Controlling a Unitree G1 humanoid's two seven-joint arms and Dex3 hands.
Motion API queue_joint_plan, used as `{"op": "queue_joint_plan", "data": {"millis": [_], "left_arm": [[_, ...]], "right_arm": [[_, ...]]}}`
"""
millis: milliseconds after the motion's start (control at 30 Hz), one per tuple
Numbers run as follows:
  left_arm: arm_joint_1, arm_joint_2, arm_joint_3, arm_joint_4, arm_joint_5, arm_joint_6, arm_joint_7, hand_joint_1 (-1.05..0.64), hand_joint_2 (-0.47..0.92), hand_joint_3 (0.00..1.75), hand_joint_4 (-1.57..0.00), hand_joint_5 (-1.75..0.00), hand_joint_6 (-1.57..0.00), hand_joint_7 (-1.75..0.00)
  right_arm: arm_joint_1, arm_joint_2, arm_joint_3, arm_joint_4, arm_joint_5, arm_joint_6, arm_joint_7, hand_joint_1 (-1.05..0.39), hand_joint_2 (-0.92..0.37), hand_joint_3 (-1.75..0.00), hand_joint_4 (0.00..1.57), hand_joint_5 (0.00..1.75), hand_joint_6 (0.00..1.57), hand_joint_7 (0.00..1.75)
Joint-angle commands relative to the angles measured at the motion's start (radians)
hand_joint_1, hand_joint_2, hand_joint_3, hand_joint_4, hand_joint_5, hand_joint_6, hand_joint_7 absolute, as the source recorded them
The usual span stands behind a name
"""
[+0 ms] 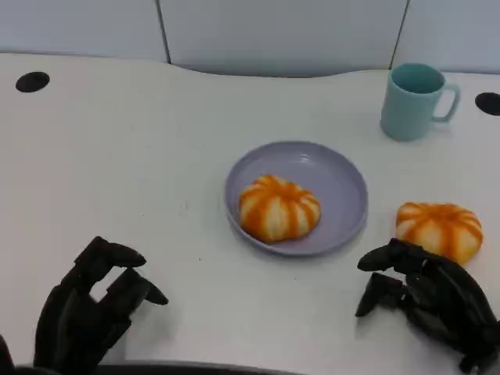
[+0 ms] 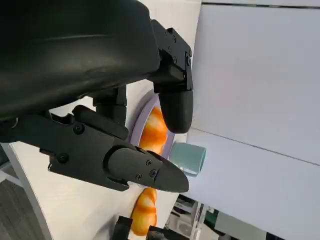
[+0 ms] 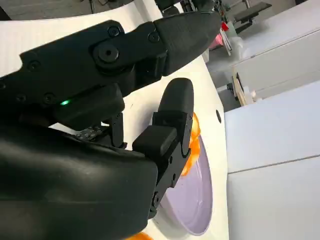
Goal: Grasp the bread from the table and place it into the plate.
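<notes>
Right hand [image 1: 433,301] partly off-frame

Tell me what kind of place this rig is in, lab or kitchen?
Probably a lab or office workspace, not a kitchen. The white table has cable grommet holes like a desk, pale partition panels stand behind it, and the right wrist view shows office chairs and equipment beyond.

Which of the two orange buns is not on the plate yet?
The bun lying on the table beside the right robot hand. The other bun already sits in the plate.
</notes>
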Motion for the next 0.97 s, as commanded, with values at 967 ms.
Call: {"op": "queue_joint_plan", "data": {"millis": [967], "left_arm": [[-0.039,0.009,0.038,0.056,0.007,-0.001,-0.007,-0.59,0.92,0.02,-0.46,-1.75,-0.33,-1.57]], "right_arm": [[0.001,-0.034,0.002,0.039,-0.015,0.055,-0.026,-0.54,-0.92,-0.09,0.68,1.38,0.78,0.82]]}}
